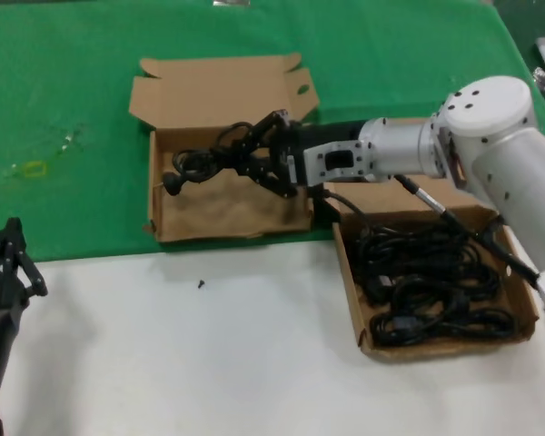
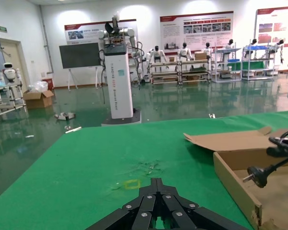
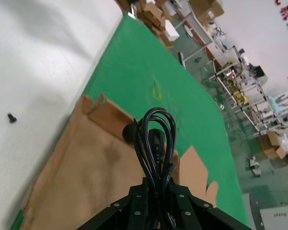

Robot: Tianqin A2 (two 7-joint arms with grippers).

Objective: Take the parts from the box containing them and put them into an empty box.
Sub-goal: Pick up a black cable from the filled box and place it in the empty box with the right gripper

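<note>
over empty box: right gripper clamps cord

Right arm hides part of the full box's open lid; small dark speck on the surface, possibly a screw.

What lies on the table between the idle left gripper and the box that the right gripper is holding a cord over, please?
In the head view, between the left gripper and the empty box lie green cloth with a small yellow mark, and white tabletop.
</note>
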